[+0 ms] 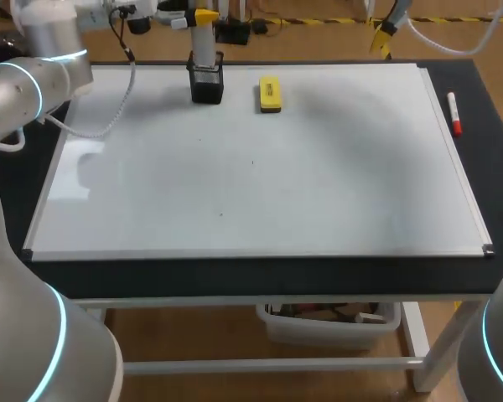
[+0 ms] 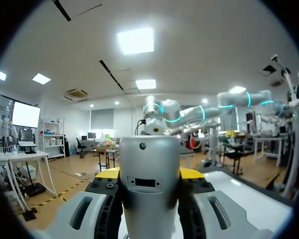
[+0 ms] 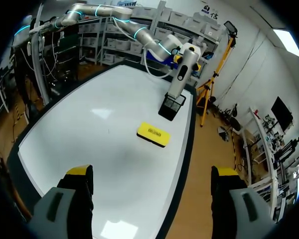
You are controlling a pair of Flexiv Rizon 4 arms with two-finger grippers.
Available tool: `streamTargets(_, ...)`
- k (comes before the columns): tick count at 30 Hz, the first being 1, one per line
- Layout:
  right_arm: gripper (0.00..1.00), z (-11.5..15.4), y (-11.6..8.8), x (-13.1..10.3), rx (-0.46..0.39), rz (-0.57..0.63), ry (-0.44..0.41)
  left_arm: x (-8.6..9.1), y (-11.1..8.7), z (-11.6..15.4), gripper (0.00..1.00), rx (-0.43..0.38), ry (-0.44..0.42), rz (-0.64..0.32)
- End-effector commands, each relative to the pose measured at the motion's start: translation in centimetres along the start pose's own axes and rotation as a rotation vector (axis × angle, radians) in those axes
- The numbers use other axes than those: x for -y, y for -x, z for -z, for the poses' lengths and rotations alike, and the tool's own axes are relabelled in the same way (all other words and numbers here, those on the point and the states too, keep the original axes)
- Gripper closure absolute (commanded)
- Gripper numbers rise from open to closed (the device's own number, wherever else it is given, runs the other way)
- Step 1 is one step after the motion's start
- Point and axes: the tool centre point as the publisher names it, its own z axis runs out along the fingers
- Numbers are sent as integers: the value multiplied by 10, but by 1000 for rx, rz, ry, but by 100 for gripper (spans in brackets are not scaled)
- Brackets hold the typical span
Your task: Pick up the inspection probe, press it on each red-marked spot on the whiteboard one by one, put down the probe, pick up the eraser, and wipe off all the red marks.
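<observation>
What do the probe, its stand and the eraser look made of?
Probe: probably metal or painted plastic, smooth satin silver with soft highlights. Stand: black, dull, likely plastic. Eraser: yellow moulded plastic top, slight sheen; its wiping pad is hidden.

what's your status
Left fingers shut on probe, seated in holder. Right fingers open above board. Eraser beside holder. No red marks seen; nothing blocking.

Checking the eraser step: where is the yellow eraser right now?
In the head view the yellow eraser lies on the whiteboard near the middle of its far edge, just right of the black holder with the inspection probe in it.
</observation>
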Motion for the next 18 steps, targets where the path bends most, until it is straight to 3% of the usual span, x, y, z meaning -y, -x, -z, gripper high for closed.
streamTargets(1, 0, 2, 6, 4, -209, 0, 5, -11, 12, 2, 100, -216, -18, 9)
streamTargets(18, 0, 2, 6, 4, -209, 0, 5, -36, 30, 5, 100, -267, -27, 56)
